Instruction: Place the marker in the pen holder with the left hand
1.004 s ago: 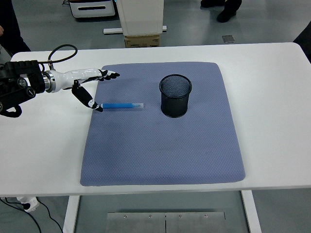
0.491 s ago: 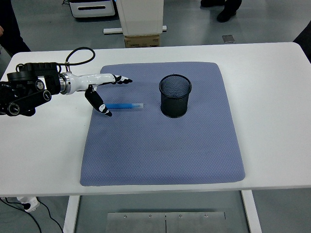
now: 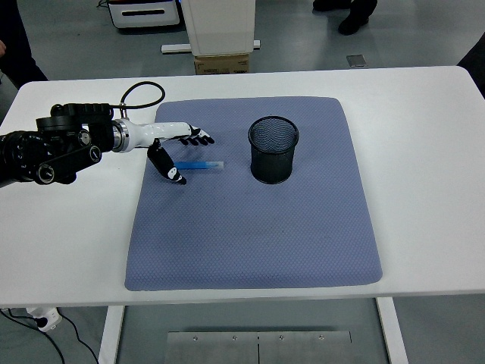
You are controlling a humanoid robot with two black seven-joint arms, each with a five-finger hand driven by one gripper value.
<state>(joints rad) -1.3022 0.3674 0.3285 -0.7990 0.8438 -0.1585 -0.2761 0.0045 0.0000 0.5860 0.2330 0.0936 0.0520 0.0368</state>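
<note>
A blue marker [image 3: 203, 164] with a clear cap lies flat on the blue-grey mat [image 3: 258, 227], left of the black mesh pen holder [image 3: 273, 149], which stands upright. My left hand [image 3: 184, 154] reaches in from the left and hovers over the marker's left end. Its fingers are spread above the marker and the thumb points down on the near side. It holds nothing. The right arm does not show.
The mat covers the middle of the white table [image 3: 424, 152]. A cable loops above my left forearm [image 3: 68, 144]. Beyond the table stand a white cabinet base [image 3: 220, 30] and a cardboard box [image 3: 222, 64]; a person's shoes show at the top.
My left hand has moved right, from beside the marker's left end to over it. The marker and the pen holder have not moved.
</note>
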